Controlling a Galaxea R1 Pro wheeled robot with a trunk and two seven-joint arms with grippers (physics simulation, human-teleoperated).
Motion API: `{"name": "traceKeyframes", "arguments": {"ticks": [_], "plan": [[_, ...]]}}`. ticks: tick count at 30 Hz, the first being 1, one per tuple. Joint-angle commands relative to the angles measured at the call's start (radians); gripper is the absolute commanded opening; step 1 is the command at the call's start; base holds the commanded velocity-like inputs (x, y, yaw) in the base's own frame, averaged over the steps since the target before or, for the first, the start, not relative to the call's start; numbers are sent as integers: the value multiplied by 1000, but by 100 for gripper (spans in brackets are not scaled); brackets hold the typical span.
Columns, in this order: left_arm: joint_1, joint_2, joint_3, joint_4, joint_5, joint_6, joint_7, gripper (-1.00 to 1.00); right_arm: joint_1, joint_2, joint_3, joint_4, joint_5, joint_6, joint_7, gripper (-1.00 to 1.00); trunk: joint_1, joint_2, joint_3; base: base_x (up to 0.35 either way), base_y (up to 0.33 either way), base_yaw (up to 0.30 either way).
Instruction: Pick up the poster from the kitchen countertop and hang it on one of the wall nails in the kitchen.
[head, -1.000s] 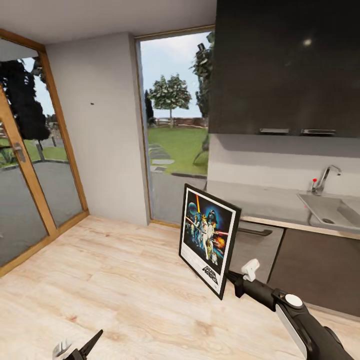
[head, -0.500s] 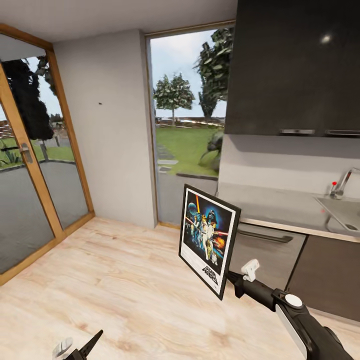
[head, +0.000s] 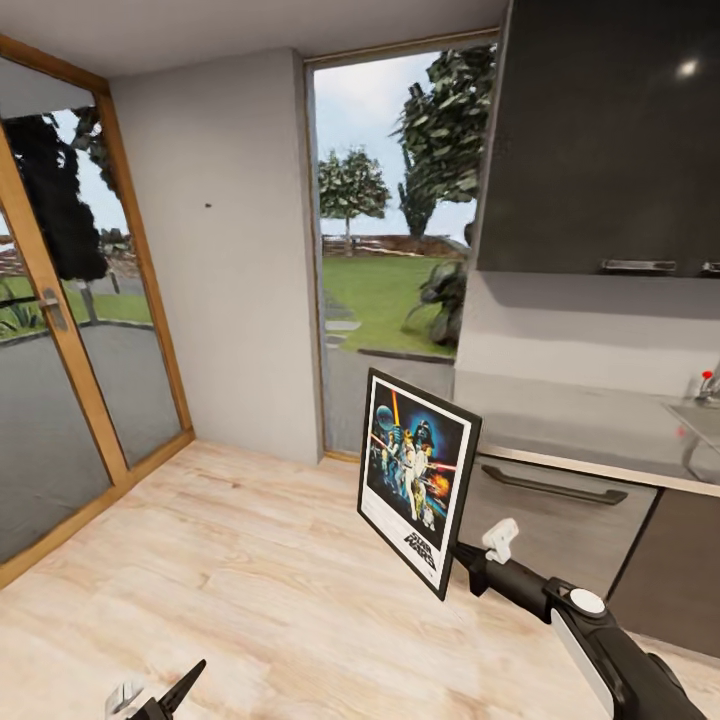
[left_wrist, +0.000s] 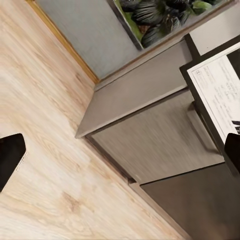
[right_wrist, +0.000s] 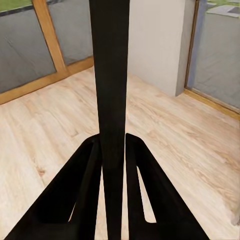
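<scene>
The black-framed Star Wars poster (head: 415, 480) hangs upright over the wood floor, tilted a little. My right gripper (head: 462, 560) is shut on its lower right edge. In the right wrist view the poster's frame (right_wrist: 111, 90) runs edge-on between the two dark fingers (right_wrist: 85, 190), and the gripper (right_wrist: 112, 138) is pinched on it. A wall nail (head: 208, 205) shows as a dark speck on the pale grey wall, up and left of the poster. The light-grey kitchen countertop (head: 570, 420) stretches behind the poster, its sink (head: 702, 418) cut off by the picture's edge. My left gripper (head: 160, 695) stands open, low over the floor.
A glass door in a wooden frame (head: 60, 330) stands at the left and a tall window (head: 390, 270) beside the grey wall. Dark upper cabinets (head: 610, 140) hang over the counter, with lower cabinets (head: 560, 520) beneath it. Open wood floor (head: 230, 570) lies toward the wall.
The whole picture has slid to the right, so the camera has turned left; the sink is nearly out of view. The poster and both arms keep their places in the frame.
</scene>
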Motion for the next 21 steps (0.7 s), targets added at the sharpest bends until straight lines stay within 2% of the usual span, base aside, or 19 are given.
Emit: {"name": "traceKeyframes", "arguments": {"ticks": [1,6,21], "plan": [[0,0,-8,0,6,-9,0,100,-1,-1,3,1,-8,-1,3,-100,1,-1,0,199,252,43],[0,0,-8,0,6,-9,-1,100,-1,0,3,1,-8,-1,2,-100,1,-1,0,196,254,215],[0,0,-8,0,6,-9,0,100,0,2,3,1,-8,0,1,-100,1,-1,0,195,255,284]]}}
